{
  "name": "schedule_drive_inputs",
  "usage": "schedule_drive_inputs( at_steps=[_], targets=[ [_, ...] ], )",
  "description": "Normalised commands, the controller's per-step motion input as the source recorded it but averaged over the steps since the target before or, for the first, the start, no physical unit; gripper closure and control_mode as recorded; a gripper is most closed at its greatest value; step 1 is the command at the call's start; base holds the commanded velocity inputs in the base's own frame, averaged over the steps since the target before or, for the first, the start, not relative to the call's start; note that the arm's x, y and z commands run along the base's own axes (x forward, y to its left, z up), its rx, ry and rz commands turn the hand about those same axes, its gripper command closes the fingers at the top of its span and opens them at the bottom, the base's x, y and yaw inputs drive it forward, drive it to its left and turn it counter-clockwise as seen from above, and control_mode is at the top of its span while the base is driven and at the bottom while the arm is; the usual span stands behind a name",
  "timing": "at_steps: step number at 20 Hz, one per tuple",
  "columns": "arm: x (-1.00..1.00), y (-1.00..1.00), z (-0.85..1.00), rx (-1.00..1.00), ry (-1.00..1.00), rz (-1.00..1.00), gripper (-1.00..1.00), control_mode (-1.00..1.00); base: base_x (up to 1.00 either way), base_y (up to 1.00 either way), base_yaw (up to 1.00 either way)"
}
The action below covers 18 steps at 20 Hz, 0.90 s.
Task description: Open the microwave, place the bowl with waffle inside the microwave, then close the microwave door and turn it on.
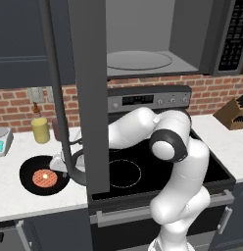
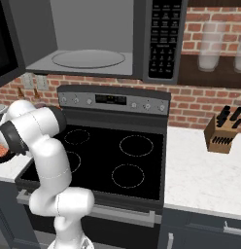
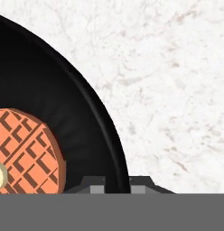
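The bowl (image 1: 43,175) sits flat and upright on the white worktop (image 1: 25,201) to the left of the stove (image 2: 117,165), its round mouth facing up; being round, it has no long axis to speak of. The waffle (image 1: 44,177) lies flat inside it, near the middle, grid side up with a pale dab at its centre. In the hand view the bowl's right rim (image 3: 102,131) runs down between the jaws at the bottom edge, one tip inside the rim and one outside, and the jaws are closed on that rim.

The arm reaches leftward from the base in front of the stove, elbow bent high, forearm passing behind the open microwave door (image 1: 89,98), with the hand low over the bowl's right edge and pointing down at the worktop.

The door stands swung wide to the left, its curved handle (image 1: 57,93) hanging over the worktop. The microwave (image 2: 93,39) above the stove shows its grey interior and turntable (image 2: 88,59). A yellow jar (image 1: 40,130) stands behind the bowl, and a knife block (image 2: 220,131) stands on the worktop right of the stove.
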Motion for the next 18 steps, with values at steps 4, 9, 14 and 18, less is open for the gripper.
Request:
schedule_drive_inputs(
  at_steps=[4, 9, 14, 18],
  targets=[
    [0.0, 0.0, 0.0, 0.0, -0.03, 0.0, 1.0, -1.0, 0.0, 0.0, 0.0],
    [-0.21, -0.05, 0.34, -0.03, -0.09, -0.05, 1.0, -1.0, 0.0, 0.0, 0.0],
    [-0.45, -0.19, 0.61, -0.07, -0.07, -0.15, 1.0, -1.0, 0.0, 0.0, 0.0],
    [-0.43, -0.64, 0.58, -0.01, 0.0, -0.2, 1.0, -1.0, 0.0, 0.0, 0.0]
  ],
)
